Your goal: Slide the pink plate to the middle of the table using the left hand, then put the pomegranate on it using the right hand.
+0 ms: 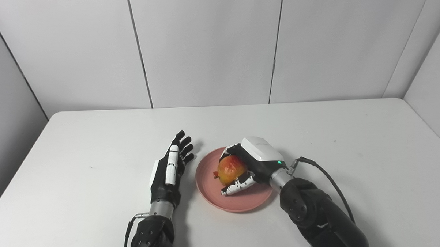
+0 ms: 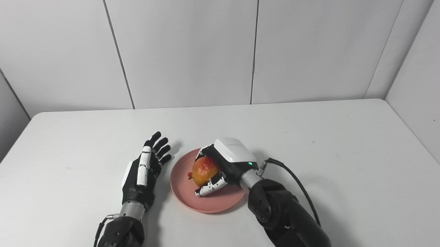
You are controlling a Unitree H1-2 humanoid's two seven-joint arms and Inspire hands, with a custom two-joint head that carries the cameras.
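**Pomegranate over the plate**

The right hand (image 1: 251, 162) is gripping the pomegranate (image 1: 230, 169), fingers and thumb wrapping it from behind and below, over the pink plate (image 1: 211, 191) lying near the middle of the white counter (image 1: 352, 140). The left hand (image 1: 170, 169) is resting just beside the plate's left rim, fingers spread, holding nothing.

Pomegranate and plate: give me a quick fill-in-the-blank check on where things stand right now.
1. The right hand is shut on the ____.
2. The pomegranate is held over the pink ____.
3. The left hand lies open to the ____ of the plate as the pictures show it.
4. The plate rests on the white ____.

Missing words: pomegranate; plate; left; table
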